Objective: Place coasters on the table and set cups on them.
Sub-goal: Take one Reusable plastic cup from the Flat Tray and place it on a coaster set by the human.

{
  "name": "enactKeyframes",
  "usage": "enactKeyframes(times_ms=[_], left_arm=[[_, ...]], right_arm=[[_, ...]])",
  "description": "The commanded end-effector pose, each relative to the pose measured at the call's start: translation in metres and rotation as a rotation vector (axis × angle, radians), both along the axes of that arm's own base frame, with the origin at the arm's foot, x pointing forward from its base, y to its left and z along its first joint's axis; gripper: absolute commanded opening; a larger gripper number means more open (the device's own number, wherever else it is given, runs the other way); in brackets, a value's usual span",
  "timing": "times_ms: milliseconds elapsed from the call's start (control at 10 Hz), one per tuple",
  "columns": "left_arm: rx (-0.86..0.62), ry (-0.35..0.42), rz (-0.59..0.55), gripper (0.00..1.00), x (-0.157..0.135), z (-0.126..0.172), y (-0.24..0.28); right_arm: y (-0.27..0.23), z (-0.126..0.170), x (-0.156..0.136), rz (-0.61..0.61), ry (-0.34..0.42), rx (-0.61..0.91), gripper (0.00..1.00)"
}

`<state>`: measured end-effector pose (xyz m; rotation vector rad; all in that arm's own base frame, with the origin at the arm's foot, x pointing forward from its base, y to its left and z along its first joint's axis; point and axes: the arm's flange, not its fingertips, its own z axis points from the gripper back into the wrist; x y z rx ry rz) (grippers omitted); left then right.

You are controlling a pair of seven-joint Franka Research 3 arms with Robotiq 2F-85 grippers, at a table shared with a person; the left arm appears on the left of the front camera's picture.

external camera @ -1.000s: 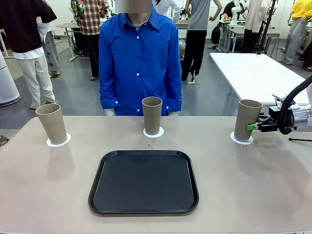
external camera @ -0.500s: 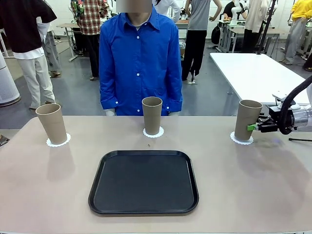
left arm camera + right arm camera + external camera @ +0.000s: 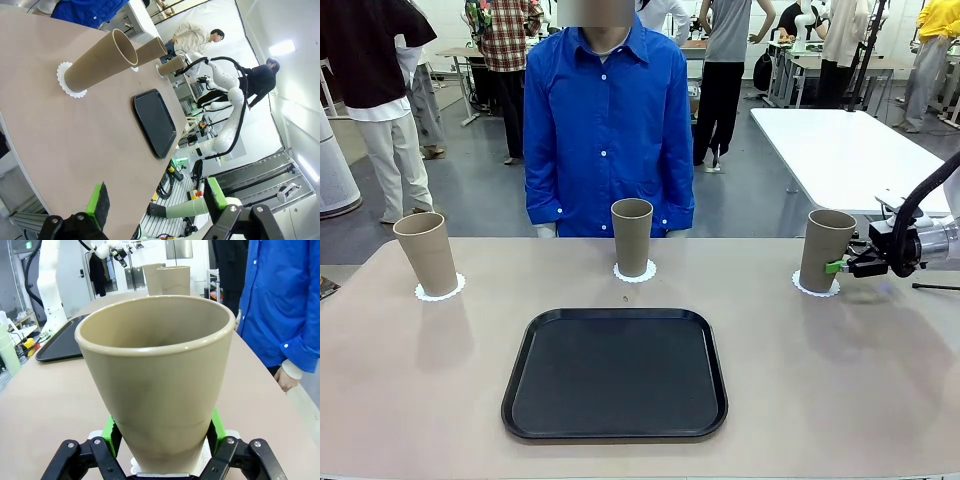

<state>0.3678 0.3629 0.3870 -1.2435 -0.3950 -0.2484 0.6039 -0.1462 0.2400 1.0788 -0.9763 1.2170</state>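
Three tan cups stand on white lacy coasters on the beige table (image 3: 820, 400): the left cup (image 3: 425, 253) on its coaster (image 3: 440, 291), the middle cup (image 3: 632, 235) on its coaster (image 3: 634, 272), and the right cup (image 3: 826, 250) on its coaster (image 3: 814, 288). My right gripper (image 3: 839, 266) comes in from the right, shut on the right cup's lower half. In the right wrist view the green pads (image 3: 111, 432) press both sides of that cup (image 3: 155, 375). In the left wrist view, my left gripper (image 3: 156, 197) hangs open beyond the table's end, far from the nearest cup (image 3: 100, 60).
A black tray (image 3: 615, 430) lies bare at the table's front middle. A person in a blue shirt (image 3: 608, 120) stands at the far edge behind the middle cup, one hand (image 3: 285, 377) near the table edge. A white table (image 3: 840, 150) stands at the back right.
The right gripper has come down a touch with the right cup, which leans very slightly. Nothing else has moved.
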Motion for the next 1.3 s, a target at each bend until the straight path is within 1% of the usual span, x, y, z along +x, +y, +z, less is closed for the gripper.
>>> enactKeyframes(times_ms=[0,400,600,700,1200], left_arm=[[0.002,0.001,-0.011,1.00,-0.003,0.002,0.000],[0.002,0.001,-0.011,1.00,-0.003,0.002,0.000],[0.002,0.001,-0.011,1.00,-0.003,0.002,0.000],[0.002,0.001,-0.011,1.00,-0.003,0.002,0.000],[0.002,0.001,-0.011,1.00,-0.003,0.002,0.000]], right_arm=[[-0.003,-0.005,0.008,0.026,-0.042,0.001,0.82],[-0.008,-0.009,0.015,0.016,-0.055,0.009,0.82],[-0.009,-0.011,0.017,0.014,-0.041,0.010,0.82],[-0.009,-0.011,0.016,0.017,-0.033,0.011,1.00],[-0.011,-0.012,0.018,0.035,-0.008,0.025,1.00]])
